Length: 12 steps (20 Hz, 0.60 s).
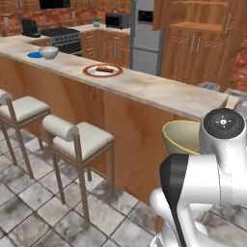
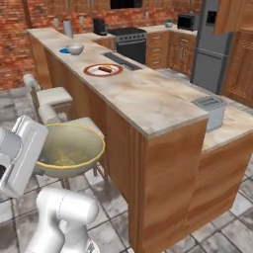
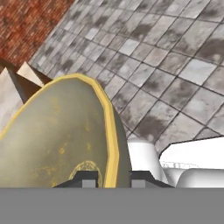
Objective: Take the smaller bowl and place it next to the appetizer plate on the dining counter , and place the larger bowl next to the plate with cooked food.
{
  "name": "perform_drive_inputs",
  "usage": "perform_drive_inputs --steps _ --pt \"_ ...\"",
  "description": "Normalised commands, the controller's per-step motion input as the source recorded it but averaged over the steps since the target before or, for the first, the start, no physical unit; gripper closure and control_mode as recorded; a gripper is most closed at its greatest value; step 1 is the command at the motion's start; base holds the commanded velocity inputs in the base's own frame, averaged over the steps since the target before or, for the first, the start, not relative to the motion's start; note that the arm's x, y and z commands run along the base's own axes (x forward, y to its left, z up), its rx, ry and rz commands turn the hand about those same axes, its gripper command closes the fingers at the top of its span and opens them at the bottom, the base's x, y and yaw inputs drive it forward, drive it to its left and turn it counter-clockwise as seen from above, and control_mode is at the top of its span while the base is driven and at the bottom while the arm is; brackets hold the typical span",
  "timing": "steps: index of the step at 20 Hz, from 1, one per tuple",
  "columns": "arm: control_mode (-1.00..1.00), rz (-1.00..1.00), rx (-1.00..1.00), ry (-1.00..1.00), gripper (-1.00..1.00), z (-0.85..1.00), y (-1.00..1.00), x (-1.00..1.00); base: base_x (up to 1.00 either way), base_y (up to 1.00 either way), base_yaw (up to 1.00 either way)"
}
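Note:
The larger bowl, olive-tan with a yellow rim, hangs in the air over the tiled floor, tilted in the hand view. My gripper is shut on its rim, one fingertip inside and one outside. From the base, the larger bowl floats beside the near end of the dining counter, below its top. Far down the counter the smaller bowl stands right next to the blue appetizer plate. The red-rimmed plate with cooked food lies at mid-counter, with bare stone around it.
Two padded bar stools stand along the counter's wood front. A silver toaster sits on the lower counter behind the near end. A stove, microwave and fridge line the back wall.

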Motion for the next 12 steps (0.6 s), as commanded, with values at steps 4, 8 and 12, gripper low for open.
perform_drive_inputs --steps 4,8,12 --pt "1.00 0.00 0.00 0.00 1.00 0.00 0.00 0.00 0.21 0.84 -0.32" --pt "1.00 0.00 0.00 0.00 1.00 0.00 0.00 0.00 0.20 0.76 -0.28" --pt "1.00 0.00 0.00 0.00 1.00 0.00 0.00 0.00 0.24 0.60 -0.29"
